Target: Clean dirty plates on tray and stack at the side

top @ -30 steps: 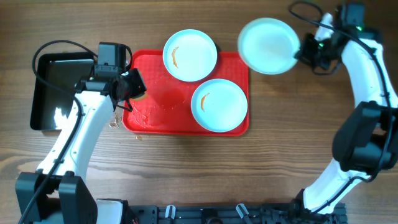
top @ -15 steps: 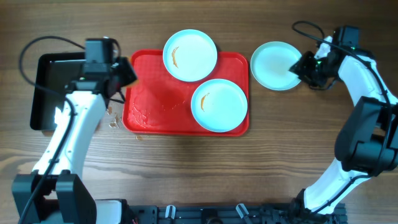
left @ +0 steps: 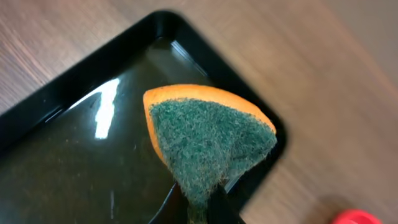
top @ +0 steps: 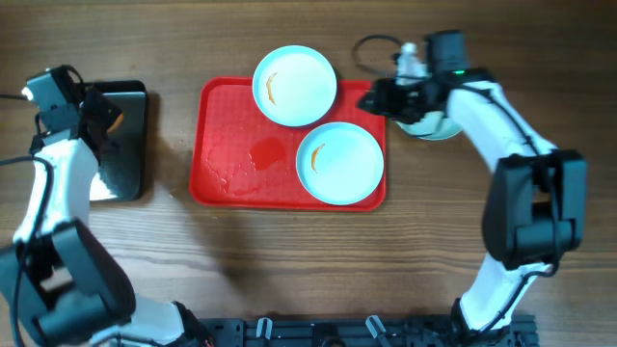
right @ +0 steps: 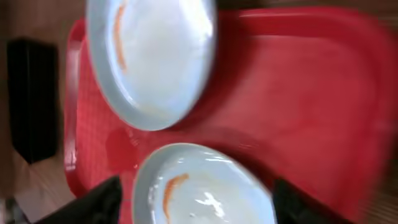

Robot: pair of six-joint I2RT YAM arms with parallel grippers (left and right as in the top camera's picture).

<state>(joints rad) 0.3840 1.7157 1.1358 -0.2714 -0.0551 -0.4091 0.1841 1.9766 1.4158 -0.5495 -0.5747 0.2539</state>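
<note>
Left jaws: clamping your sponge (left: 211, 137) above the black tray (left: 56, 155).
Right jaws: apart, at the tray (top: 222, 125) edge.

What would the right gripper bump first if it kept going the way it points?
Probably the nearer round white plate, orange-smeared, on the red plastic tray: it lies between the right gripper's fingers in the wrist view. Height is unclear.

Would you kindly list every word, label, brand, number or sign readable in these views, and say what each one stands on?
There is no text to read in any view. The plates, the red tray, the black tray and the sponge are all plain, and the arms show no legible marking.
</note>
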